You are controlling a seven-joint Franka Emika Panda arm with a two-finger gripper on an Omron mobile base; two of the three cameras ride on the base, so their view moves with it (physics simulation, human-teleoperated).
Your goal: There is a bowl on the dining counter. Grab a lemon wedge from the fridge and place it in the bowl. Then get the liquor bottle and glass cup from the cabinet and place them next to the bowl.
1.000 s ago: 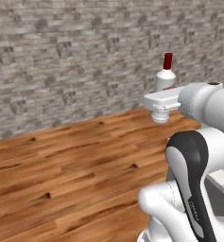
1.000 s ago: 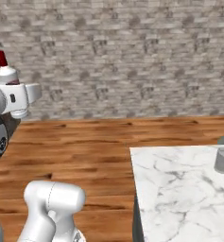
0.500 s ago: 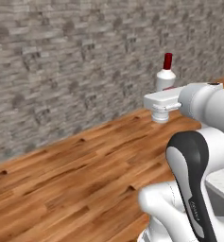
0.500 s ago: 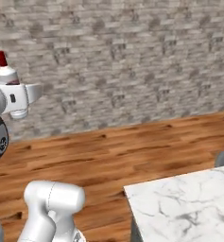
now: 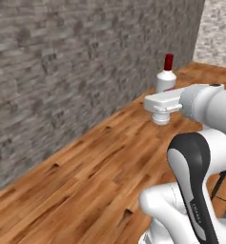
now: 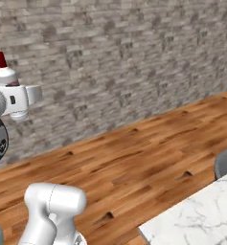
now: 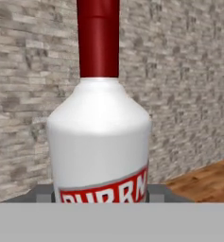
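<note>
The liquor bottle was seen upright at the end of the arm, its red cap and white shoulder rising above the white hand, high above a wooden plank floor and in front of a grey stone-tiled wall. In the right base view the same bottle was seen at the left edge, above the hand. In the hand view the bottle was seen very close, with its red label at the lower edge, and the gripper was held closed on the bottle's body, one grey finger showing at each side of it. A corner of the dining counter, white and grey-veined, was shown low on the right, and a grey rounded object, cut by the frame, was seen just beyond it.
</note>
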